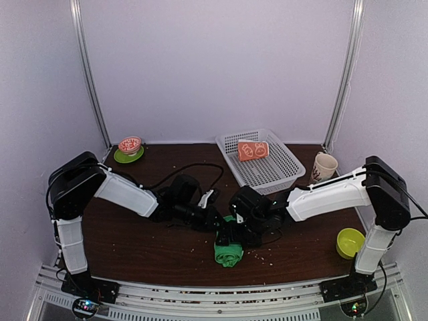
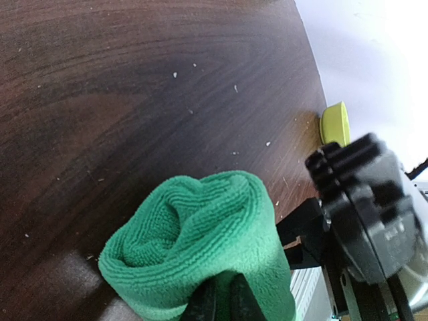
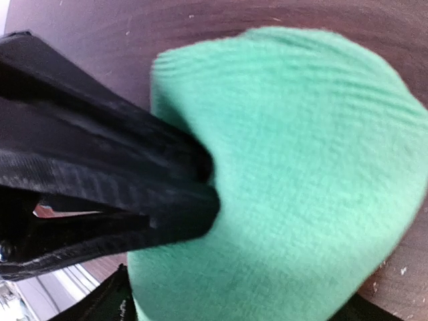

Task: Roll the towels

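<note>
The green towel lies rolled into a thick bundle on the brown table near its front middle. The left wrist view shows its spiral end, and it fills the right wrist view. My left gripper sits at the roll's far side, and its fingers are pressed together into the cloth. My right gripper is right beside it, and its black fingers are open against the roll's edge. The orange towel with white prints lies rolled inside the white basket.
A beige cup stands to the right of the basket. A yellow-green bowl sits at the front right and also shows in the left wrist view. A red bowl on a green plate is at the back left.
</note>
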Available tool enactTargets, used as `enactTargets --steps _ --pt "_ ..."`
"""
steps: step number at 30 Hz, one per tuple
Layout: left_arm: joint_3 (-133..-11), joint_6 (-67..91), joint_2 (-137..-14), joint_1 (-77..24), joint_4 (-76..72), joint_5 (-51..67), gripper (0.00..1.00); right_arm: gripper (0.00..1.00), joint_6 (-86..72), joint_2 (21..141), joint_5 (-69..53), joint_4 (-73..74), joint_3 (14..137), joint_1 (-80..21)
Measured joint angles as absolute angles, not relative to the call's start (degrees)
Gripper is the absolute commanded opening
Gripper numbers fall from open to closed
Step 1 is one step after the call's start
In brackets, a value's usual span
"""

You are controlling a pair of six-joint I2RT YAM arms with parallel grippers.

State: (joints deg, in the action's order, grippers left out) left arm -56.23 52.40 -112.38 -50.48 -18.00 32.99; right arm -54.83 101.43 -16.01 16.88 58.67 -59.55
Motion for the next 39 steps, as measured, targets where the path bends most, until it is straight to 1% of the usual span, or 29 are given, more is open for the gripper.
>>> enactTargets --steps 1,3,6,7,9,12,13,14,21,28,32,35,39 --pt "-56.23 52.4 -112.36 -50.5 -17.98 32.99 0.1 0.81 -54.41 101.89 -16.1 17.21 59.05 -59.57" --pt "-56.21 52.4 -112.22 -50.57 -17.91 32.97 0.1 0.73 -53.84 102.85 -16.03 18.35 60.36 -59.75" --pt "-56.1 52.4 -112.07 -50.63 -17.87 32.97 0.1 0.57 -52.47 104.2 -15.35 20.51 62.15 -60.27" --pt "-56.03 52.4 -112.03 -50.63 -17.87 32.97 0.1 0.49 -52.14 104.53 -14.96 21.17 62.52 -60.49" --pt "-55.9 52.42 -111.9 -50.7 -17.82 32.97 0.1 0.38 -51.51 105.01 -14.31 21.89 62.78 -60.95" --pt "-55.59 52.4 -111.37 -50.78 -17.58 32.88 0.11 0.17 -50.98 105.23 -13.69 22.06 62.96 -61.39" --pt "-55.51 52.4 -111.04 -50.78 -17.26 32.75 0.11 0.07 -50.63 105.19 -13.5 22.22 63.13 -61.45" --pt "-55.48 52.4 -110.65 -50.78 -16.75 32.56 0.11 0.01 -50.81 105.12 -13.23 22.5 63.37 -61.56" --pt "-54.41 51.92 -104.86 -51.03 -10.55 30.65 0.14 0.0 -49.04 102.83 -10.07 26.48 63.64 -62.59" --pt "-54.17 49.84 -89.91 -50.41 -1.37 27.7 0.18 0.0 -43.03 92.49 -4.82 39.4 65.67 -62.72" --pt "-54.85 47.72 -81.73 -49.54 3.68 24.58 0.18 0.0 -37.06 87.5 -0.49 47.18 72.97 -60.25" --pt "-55.77 45.3 -77.95 -49.19 7.16 21.45 0.18 0.0 -31.2 84.49 2.28 51.29 80.58 -54.5" --pt "-55.81 42.72 -76.82 -48.86 9.67 19.25 0.17 0.0 -23.27 84.71 5.45 52.86 90.59 -46.39"
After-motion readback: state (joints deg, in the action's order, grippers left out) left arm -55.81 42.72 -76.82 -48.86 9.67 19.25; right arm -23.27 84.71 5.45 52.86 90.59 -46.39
